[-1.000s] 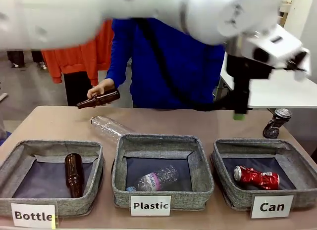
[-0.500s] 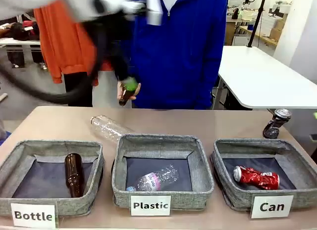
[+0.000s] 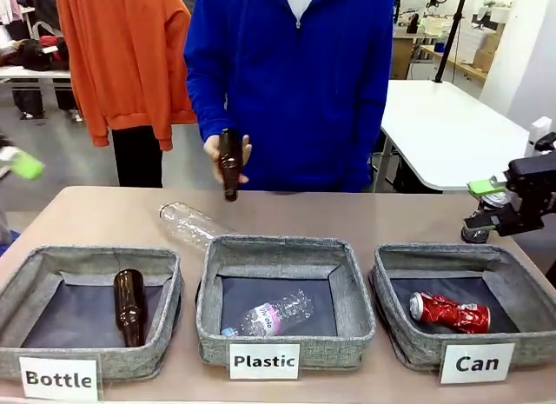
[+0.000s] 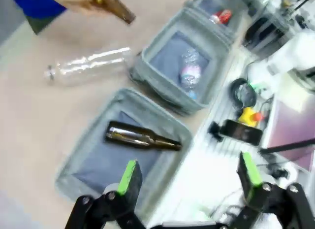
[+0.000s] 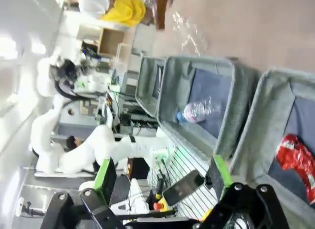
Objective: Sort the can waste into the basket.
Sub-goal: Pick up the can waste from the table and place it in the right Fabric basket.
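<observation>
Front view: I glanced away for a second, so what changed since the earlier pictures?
The left gripper swung back from the right side to the far left. The right gripper came in, open, at the dark can. The person's hand turned the brown bottle from level to upright. The red can stayed in the basket.

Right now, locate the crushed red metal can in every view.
Front view: the crushed red metal can lies in the right-hand grey woven basket labelled "Can".
Left wrist view: near the top edge, right of centre, in that basket.
Right wrist view: at the right edge, low, in that basket.
Shared landmark: the clear plastic bottle in the neighbouring basket.
</observation>
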`<state>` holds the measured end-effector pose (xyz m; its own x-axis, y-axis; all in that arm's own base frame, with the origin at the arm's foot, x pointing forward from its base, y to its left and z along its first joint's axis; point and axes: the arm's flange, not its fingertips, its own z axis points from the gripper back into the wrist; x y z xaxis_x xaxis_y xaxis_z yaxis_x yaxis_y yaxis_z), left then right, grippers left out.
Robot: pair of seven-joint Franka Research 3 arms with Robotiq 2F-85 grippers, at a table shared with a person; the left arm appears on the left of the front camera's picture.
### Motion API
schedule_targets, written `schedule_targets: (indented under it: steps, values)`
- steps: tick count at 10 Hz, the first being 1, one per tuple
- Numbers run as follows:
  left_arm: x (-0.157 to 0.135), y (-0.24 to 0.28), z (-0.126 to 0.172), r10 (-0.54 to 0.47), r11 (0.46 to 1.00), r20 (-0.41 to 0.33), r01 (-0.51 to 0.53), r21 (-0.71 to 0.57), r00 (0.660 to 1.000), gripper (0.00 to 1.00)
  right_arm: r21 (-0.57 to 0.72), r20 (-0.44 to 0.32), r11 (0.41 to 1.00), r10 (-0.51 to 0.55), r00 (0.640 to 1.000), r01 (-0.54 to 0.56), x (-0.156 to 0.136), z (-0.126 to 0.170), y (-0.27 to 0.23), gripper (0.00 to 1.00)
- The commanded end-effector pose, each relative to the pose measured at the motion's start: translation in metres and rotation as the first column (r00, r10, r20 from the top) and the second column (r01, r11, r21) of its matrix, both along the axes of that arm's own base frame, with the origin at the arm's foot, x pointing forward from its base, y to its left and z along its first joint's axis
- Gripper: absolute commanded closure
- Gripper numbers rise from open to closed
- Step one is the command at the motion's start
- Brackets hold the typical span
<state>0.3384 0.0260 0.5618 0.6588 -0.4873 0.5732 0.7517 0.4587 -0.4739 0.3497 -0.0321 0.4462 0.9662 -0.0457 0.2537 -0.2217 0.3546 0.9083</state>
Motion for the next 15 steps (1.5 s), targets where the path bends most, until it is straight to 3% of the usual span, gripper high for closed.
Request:
schedule_targets:
  steps: [1,2,3,4,5,6,7,8,9,10,11,12,15]
  values:
    - [0.007,0.056,-0.025,0.096,0.958,-0.227,-0.152,-0.242,0.969,0.0,0.067,0.002,0.996,-0.05,0.999,0.05,0.018,-0.002,-0.008,0.0]
    - [0.011,0.08,-0.053,-0.026,0.919,-0.298,-0.095,-0.383,0.954,0.0,0.0,0.0,1.0,0.0,1.0,0.0,0.0,0.0,0.0,0.0]
    - [0.012,0.098,-0.078,-0.065,0.877,-0.367,-0.122,-0.465,0.928,0.0,0.0,0.0,1.0,0.0,1.0,0.0,0.0,0.0,0.0,0.0]
    - [0.017,0.115,-0.101,-0.092,0.834,-0.372,-0.132,-0.535,0.924,0.0,0.0,0.0,1.0,0.0,1.0,0.0,0.0,0.0,0.0,0.0]
    - [0.018,0.128,-0.119,0.009,0.827,-0.466,-0.268,-0.494,0.885,0.0,0.0,0.0,1.0,0.0,1.0,0.0,0.0,0.0,0.0,0.0]
    - [-0.012,0.107,-0.092,-0.06,0.869,-0.342,-0.12,-0.48,0.938,0.0,0.0,0.0,1.0,0.0,1.0,0.0,0.0,0.0,0.0,0.0]
    - [-0.003,0.12,-0.12,-0.045,0.837,-0.409,-0.19,-0.513,0.911,0.0,0.0,0.0,1.0,0.0,1.0,0.0,0.0,0.0,0.0,0.0]
    - [-0.037,0.152,-0.083,0.291,0.823,-0.502,-0.481,-0.303,0.815,0.0,0.0,0.0,1.0,0.0,1.0,0.0,0.0,0.0,0.0,0.0]
    - [-0.08,0.176,-0.062,0.454,0.782,-0.486,-0.595,-0.184,0.747,0.0,0.0,0.0,1.0,0.0,1.0,0.0,0.0,0.0,0.0,0.0]
    - [-0.113,0.202,-0.034,0.611,0.69,-0.479,-0.721,-0.068,0.63,0.0,0.0,0.0,1.0,0.0,1.0,0.0,0.0,0.0,0.0,0.0]
    - [-0.152,0.212,-0.02,0.699,0.617,-0.434,-0.786,-0.038,0.569,0.0,0.0,0.0,1.0,0.0,1.0,0.0,0.0,0.0,0.0,0.0]
    - [-0.16,0.209,-0.019,0.719,0.608,-0.413,-0.794,-0.014,0.558,0.0,0.0,0.0,1.0,0.0,1.0,0.0,0.0,0.0,0.0,0.0]
    - [-0.157,0.191,-0.023,0.715,0.633,-0.377,-0.774,-0.007,0.588,0.0,0.0,0.0,1.0,0.0,1.0,0.0,0.0,0.0,0.0,0.0]
